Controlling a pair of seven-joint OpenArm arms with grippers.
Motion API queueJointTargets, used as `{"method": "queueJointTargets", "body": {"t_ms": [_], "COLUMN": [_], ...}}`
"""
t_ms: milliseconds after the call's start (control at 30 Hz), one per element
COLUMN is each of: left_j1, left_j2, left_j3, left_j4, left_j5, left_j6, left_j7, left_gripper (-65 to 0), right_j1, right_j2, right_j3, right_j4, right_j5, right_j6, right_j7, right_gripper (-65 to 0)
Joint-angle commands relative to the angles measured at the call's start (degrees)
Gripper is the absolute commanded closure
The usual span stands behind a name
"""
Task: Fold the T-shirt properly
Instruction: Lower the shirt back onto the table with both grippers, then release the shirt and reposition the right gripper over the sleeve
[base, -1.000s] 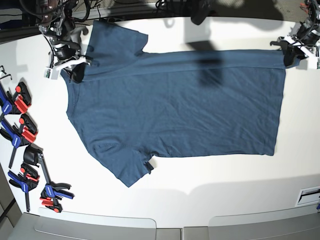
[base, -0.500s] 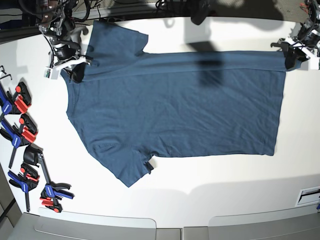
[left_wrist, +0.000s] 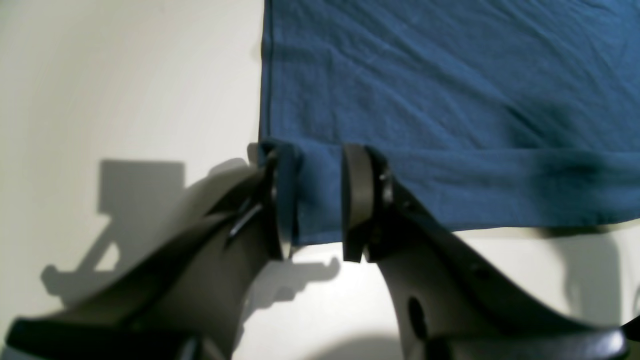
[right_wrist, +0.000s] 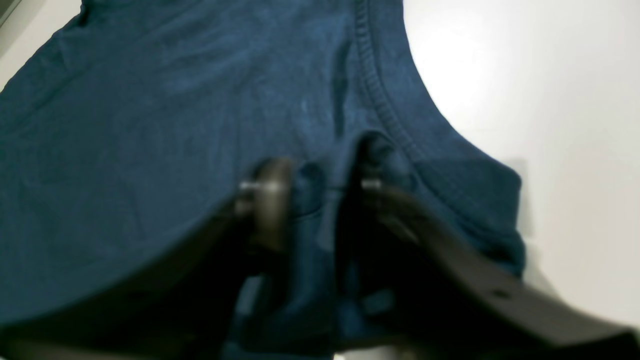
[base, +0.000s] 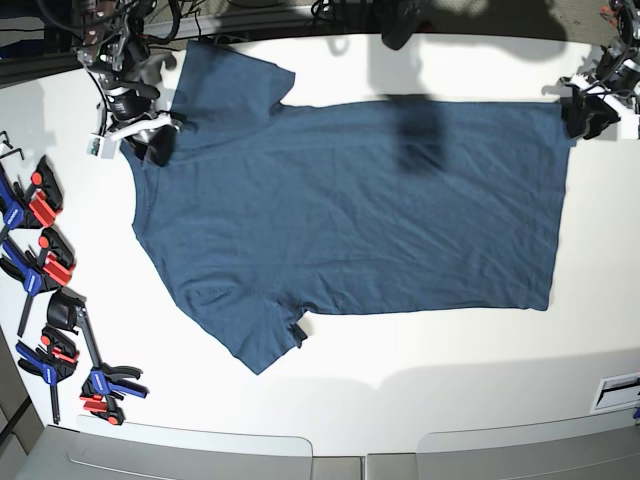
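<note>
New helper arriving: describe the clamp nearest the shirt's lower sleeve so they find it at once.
Start at the white table and the T-shirt spread on it. Left of it runs a column of clamps; take the bottom clamp, blue-handled with red jaws, lying nearest the front edge.

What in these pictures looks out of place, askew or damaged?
Nothing looks damaged. The T-shirt lies mostly flat on the table, slightly wrinkled, with the hem of its near sleeve curled. Several clamps lie loose along the table's edge, away from the shirt.
</note>
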Motion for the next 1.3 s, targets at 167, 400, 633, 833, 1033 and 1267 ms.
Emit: {"method": "queueJointTargets", "body": {"t_ms": [167,400,633,833,1033,1267], "left_j1": [0.15,0.2,0.17,0.15,0.15,0.15], "left_j2": [-0.85,-3.34,-8.59,-12.35,-16.35,-18.62], "left_j3": [-0.48,-0.59,-0.59,-0.59,-0.59,-0.59], "left_j4": [0.81,0.81,0.81,0.81,0.81,0.81], "left_j5": [-0.9,-0.92,-0.87,4.81,12.83,17.14], "left_j6": [-0.22,-0.22,-0.2,1.25,10.29,14.75], "left_j7": [-1.29,-0.22,0.42,-0.59,-2.95,-3.04], "left_gripper": [-14.7,-14.7,-14.7,-14.7,-14.7,-14.7], "right_j1": [0.26,0.24,0.07,-0.98,-7.72,-15.74], "right_j2": [0.92,0.92,0.92,0.92,0.9,-0.74], "right_j3": [0.44,0.66,5.11,12.72,16.94,16.98], "right_j4": [2.08,9.46,17.22,21.59,21.94,21.92], "right_j5": [0.79,0.52,0.57,6.84,13.29,15.41], "right_j6": [0.04,0.04,0.04,0.04,0.11,0.11], "right_j7": [0.83,-3.98,-9.94,-21.18,-24.15,-24.96], "right_gripper": [-31.3,-31.3,-31.3,-31.2,-31.2,-31.2]}}
